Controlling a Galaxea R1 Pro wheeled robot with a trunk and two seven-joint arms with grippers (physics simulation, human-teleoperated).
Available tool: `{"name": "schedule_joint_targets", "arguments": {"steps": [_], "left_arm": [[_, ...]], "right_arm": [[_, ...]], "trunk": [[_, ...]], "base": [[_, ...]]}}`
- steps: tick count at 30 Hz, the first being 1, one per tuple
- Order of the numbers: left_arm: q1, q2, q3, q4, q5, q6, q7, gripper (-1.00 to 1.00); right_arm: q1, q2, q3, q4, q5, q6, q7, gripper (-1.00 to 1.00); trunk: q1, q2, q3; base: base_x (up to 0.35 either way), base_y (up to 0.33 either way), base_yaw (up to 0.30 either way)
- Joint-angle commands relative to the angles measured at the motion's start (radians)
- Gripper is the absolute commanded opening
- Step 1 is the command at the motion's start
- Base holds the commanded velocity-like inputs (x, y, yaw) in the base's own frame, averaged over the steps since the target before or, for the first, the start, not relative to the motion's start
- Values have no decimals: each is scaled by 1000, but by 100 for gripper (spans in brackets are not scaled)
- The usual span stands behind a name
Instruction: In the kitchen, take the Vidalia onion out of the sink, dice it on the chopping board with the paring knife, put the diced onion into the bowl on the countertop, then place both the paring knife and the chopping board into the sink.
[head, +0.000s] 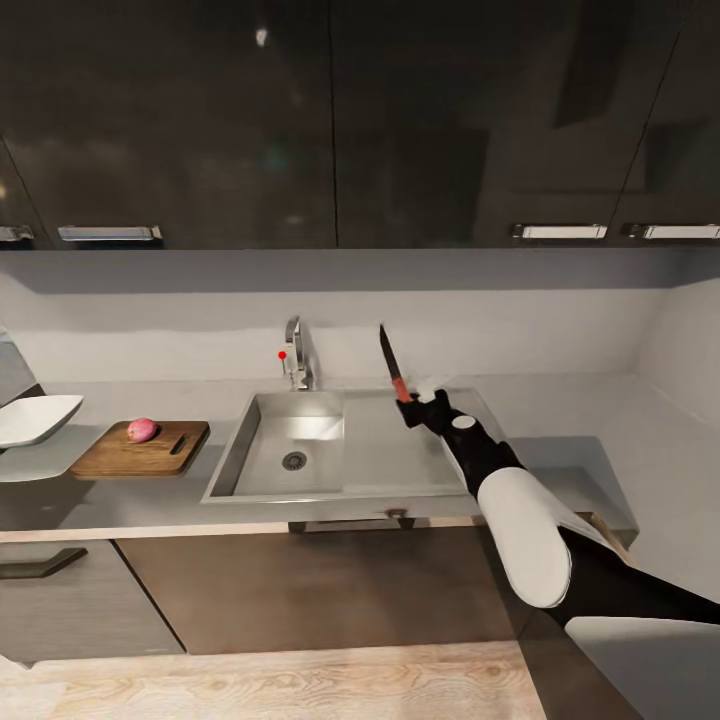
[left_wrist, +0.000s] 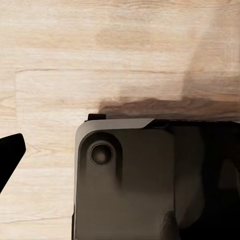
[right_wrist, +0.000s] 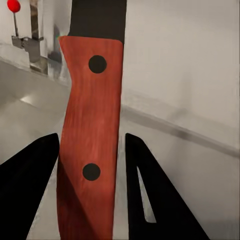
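The pinkish Vidalia onion (head: 142, 429) rests whole on the brown chopping board (head: 150, 455), on the countertop (head: 600, 425) left of the sink (head: 268, 455). The white bowl (head: 35, 418) stands further left. My right gripper (head: 412, 405) hovers over the sink's drainboard, shut on the red handle of the paring knife (head: 390, 365), blade pointing up. The right wrist view shows the handle (right_wrist: 90, 125) clamped between both black fingers (right_wrist: 30, 180). In the left wrist view one black finger (left_wrist: 11, 152) of my left gripper sits far out to the side, which reads as open, with nothing held.
A chrome tap (head: 296, 358) with a red knob stands behind the basin. Dark upper cabinets (head: 330, 120) hang over the counter. Below are dark cabinet fronts and wooden floor (left_wrist: 100, 60). The left wrist view looks down at the robot's dark base (left_wrist: 150, 185).
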Motion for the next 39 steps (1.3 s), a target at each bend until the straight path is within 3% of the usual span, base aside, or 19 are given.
{"name": "schedule_joint_targets", "arguments": {"steps": [1,7,11,13,17,22,32,39], "left_arm": [[-1,1,-8,1,11,-3,-2,100],[-1,1,-8,1,10,-3,-2,100],[-1,1,-8,1,10,-3,-2,100],[0,1,-8,1,10,-4,-2,100],[0,1,-8,1,10,-4,-2,100],[-1,1,-8,1,10,-5,-2,100],[-1,0,-8,1,10,-4,-2,100],[0,1,-8,1,11,-4,-2,100]], "right_arm": [[-1,1,-9,-2,10,-3,12,-100],[0,-12,-10,-39,11,-25,15,-100],[5,-14,-9,-197,12,2,7,-100],[33,1,-8,-333,12,89,7,-100],[131,1,-6,-585,14,207,7,-100],[178,1,-6,-648,16,239,7,-100],[273,1,4,-669,17,220,7,-100],[406,1,87,-811,11,181,8,-100]], "trunk": [[1,-2,-2],[1,-2,-2],[1,-2,-2],[1,-2,-2],[1,-2,-2],[1,-2,-2],[1,-2,-2],[1,-2,-2]], "base": [[0,0,0],[0,0,0],[0,0,0],[0,0,0],[0,0,0],[0,0,0],[0,0,0],[0,0,0]]}}
